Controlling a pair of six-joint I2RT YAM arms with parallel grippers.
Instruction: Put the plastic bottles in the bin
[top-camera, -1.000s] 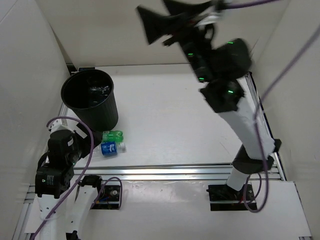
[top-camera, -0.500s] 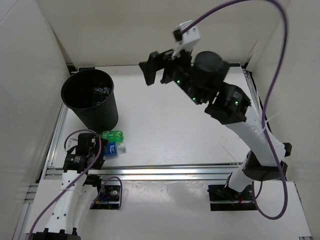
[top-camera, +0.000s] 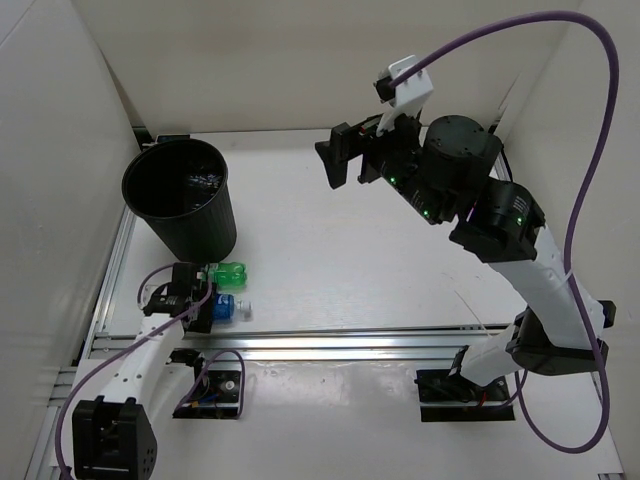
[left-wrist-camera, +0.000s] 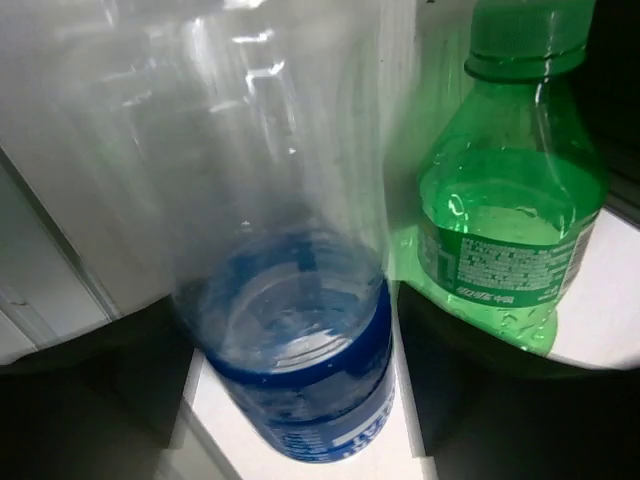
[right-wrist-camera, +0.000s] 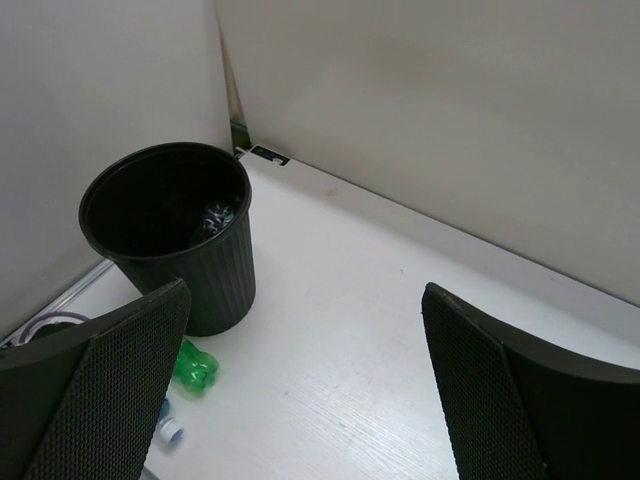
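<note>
Bottles first — the blue-labelled clear bottle (left-wrist-camera: 290, 340) lies on the desk (top-camera: 330, 250) between the fingers of my left hand (top-camera: 203, 303), the green bottle (left-wrist-camera: 505, 230) just beside it, both near the bin (top-camera: 190, 225). I cannot tell whether those fingers pinch it yet. Up high, my right hand (right-wrist-camera: 305, 300) hangs spread and empty. My worry — the slick, crushable wall squirts free and sends the green one rolling.

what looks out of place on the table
The green bottle and the blue-labelled bottle lie on their sides at the foot of the bin, not inside it. Nothing looks spilled.
</note>
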